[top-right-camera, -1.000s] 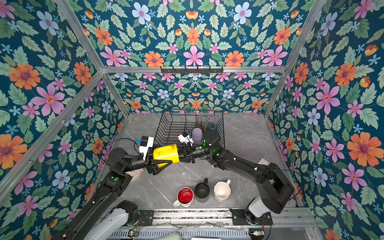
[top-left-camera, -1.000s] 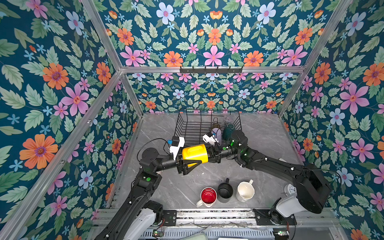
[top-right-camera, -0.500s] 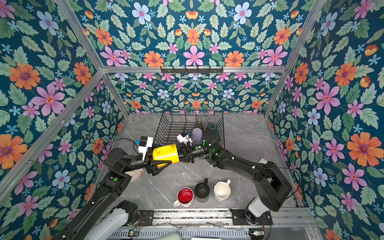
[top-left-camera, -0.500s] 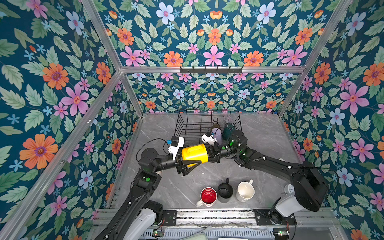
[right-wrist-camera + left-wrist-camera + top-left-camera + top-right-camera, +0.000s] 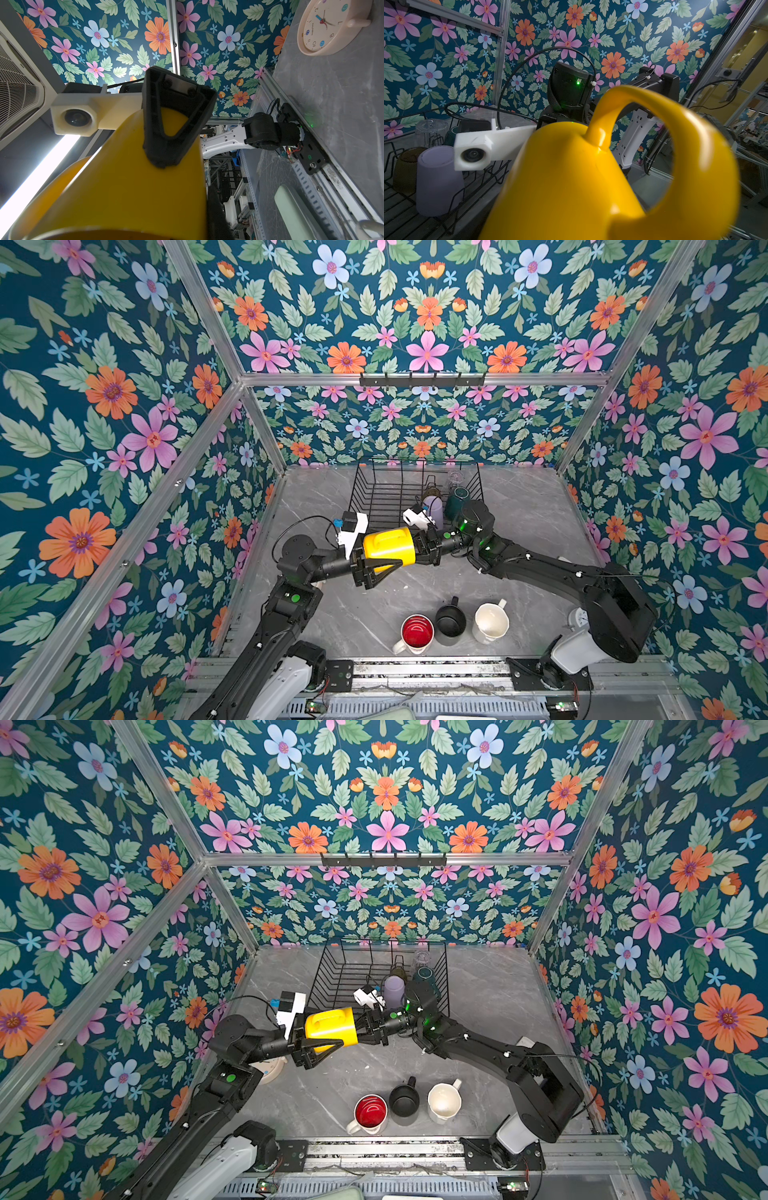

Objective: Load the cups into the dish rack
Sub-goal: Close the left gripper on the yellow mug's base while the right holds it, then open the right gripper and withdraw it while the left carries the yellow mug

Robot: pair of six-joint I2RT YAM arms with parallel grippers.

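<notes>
holding the yellow mug (image 5: 388,547) on its side in the air, at the near edge of the dish rack (image 5: 374,489). my left end effector (image 5: 395,553) clamps wide across its body; my right end effector (image 5: 420,545) is pressed together on its rim. lilac tumbler (image 5: 432,506) stands upturned in the rack. red-lined mug (image 5: 417,632), black mug (image 5: 450,620) and cream mug (image 5: 490,622) sit together on the worktop (image 5: 332,614) up front.

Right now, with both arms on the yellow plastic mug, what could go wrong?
1. The yellow plastic mug hangs in the air, the left fingers spanning its body and the right fingers pinching only its rim end; a mistimed release could drop it.
2. The black wire dish rack's right side already holds an upturned lilac tumbler; setting the mug there might knock it.
</notes>
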